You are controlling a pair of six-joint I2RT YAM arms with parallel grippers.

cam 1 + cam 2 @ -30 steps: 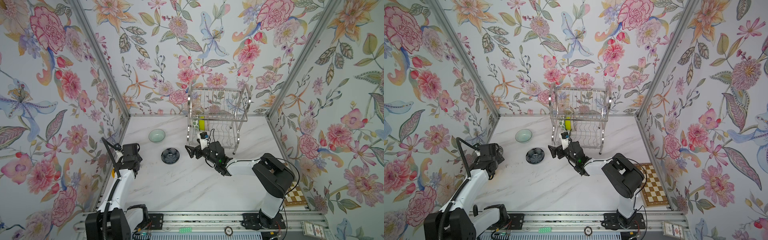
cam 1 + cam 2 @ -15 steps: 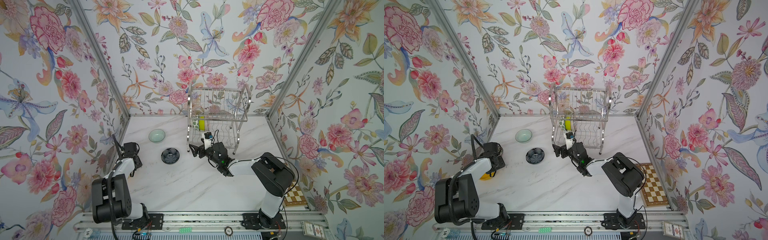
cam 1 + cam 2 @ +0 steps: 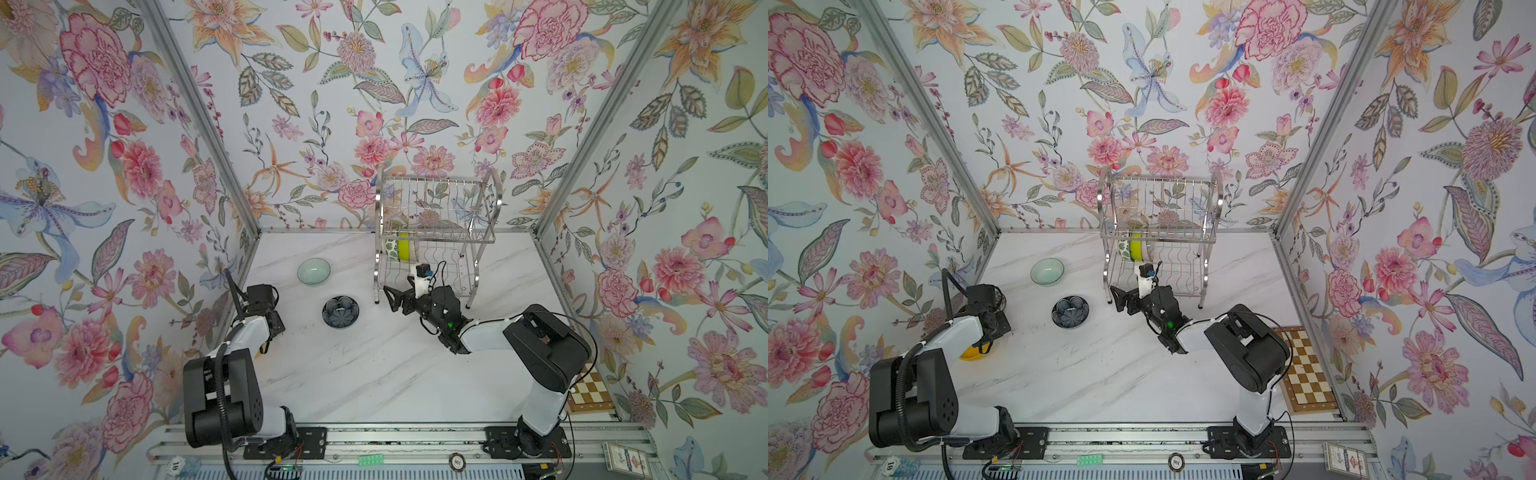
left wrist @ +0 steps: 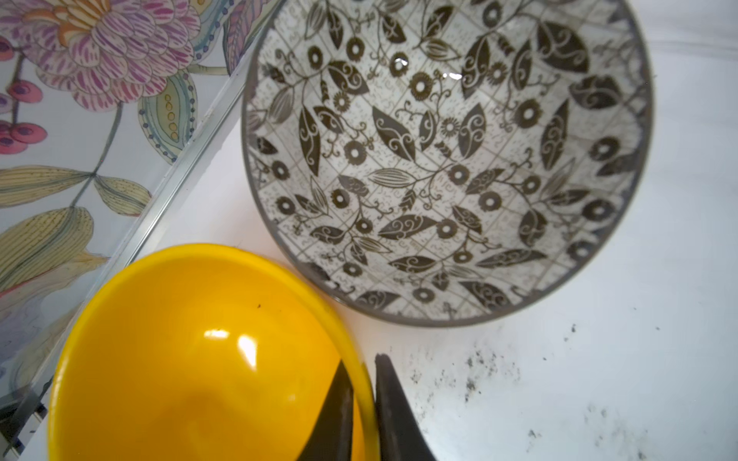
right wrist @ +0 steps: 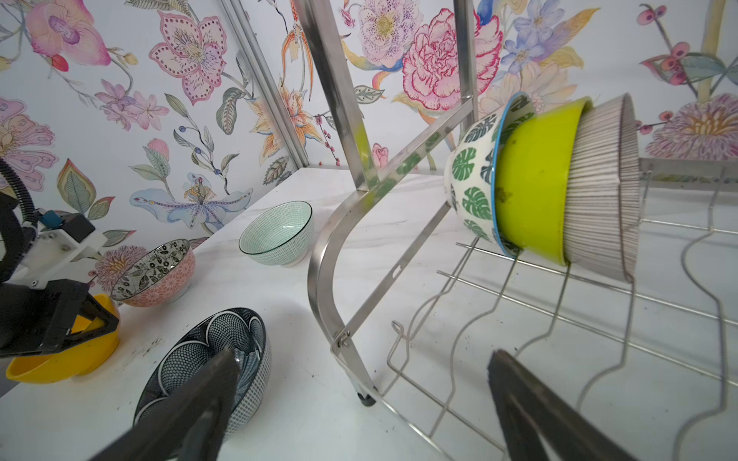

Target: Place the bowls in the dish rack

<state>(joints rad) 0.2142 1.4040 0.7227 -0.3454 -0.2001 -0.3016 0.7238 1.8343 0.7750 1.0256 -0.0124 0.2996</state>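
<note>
Grip is fresh: the left gripper, wide a second ago, now clamps the orange-yellow bowl by its rim at the table's nine o'clock, ready for lifting. Meanwhile the right gripper stays spread and empty by the dish rack at one o'clock.

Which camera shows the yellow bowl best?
Left wrist: the yellow bowl is close, its rim pinched in the left claw. Right wrist shows it side-on, partly behind that claw; a top view shows only a sliver.
</note>
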